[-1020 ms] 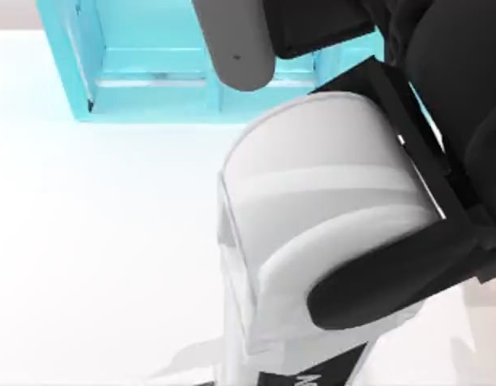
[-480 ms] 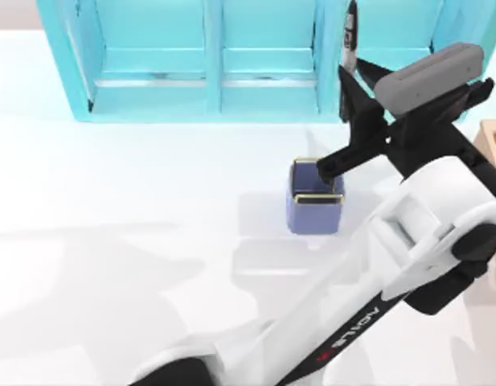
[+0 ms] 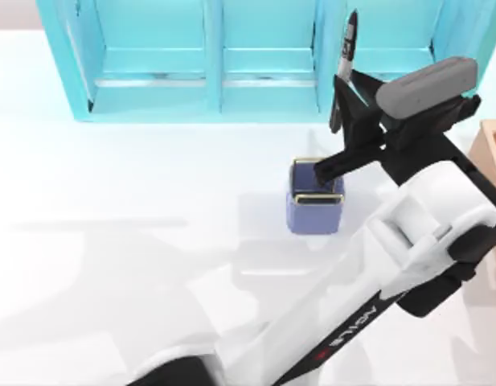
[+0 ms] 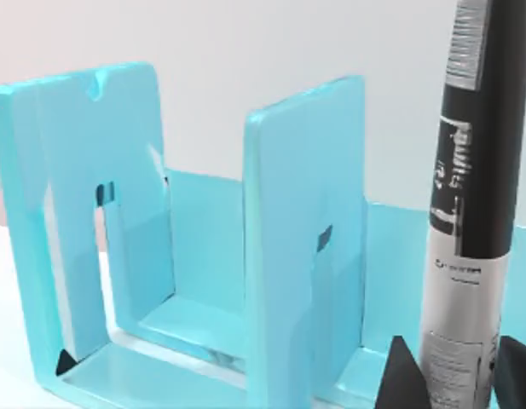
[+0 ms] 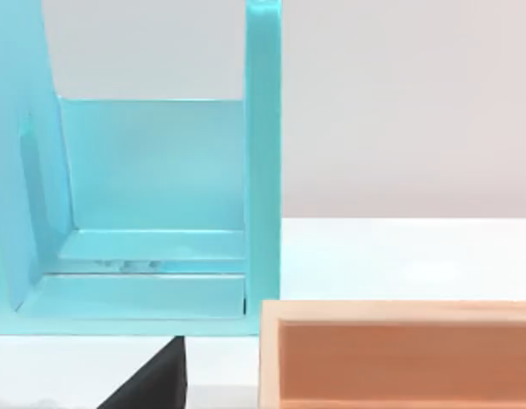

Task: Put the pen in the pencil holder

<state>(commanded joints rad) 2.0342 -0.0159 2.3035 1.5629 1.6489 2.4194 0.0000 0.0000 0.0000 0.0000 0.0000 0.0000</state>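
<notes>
The left gripper (image 3: 338, 141) hangs over the pencil holder (image 3: 316, 201) near the worktop's (image 3: 135, 241) far edge — its fingers (image 4: 399, 382) clenched on the pen (image 3: 346, 64), held upright before the turquoise shelf unit (image 3: 207, 72). Right gripper's fingers — cannot tell.

The left arm reaches across the white surface (image 3: 111, 185) toward two o'clock. Its hand (image 3: 332, 137) grips the pen (image 3: 345, 60), which points toward twelve over the turquoise shelf unit (image 3: 215, 56). One finger (image 3: 344, 161) dips over the pencil holder (image 3: 316, 201). A tan box (image 3: 493, 149) sits at three o'clock.
</notes>
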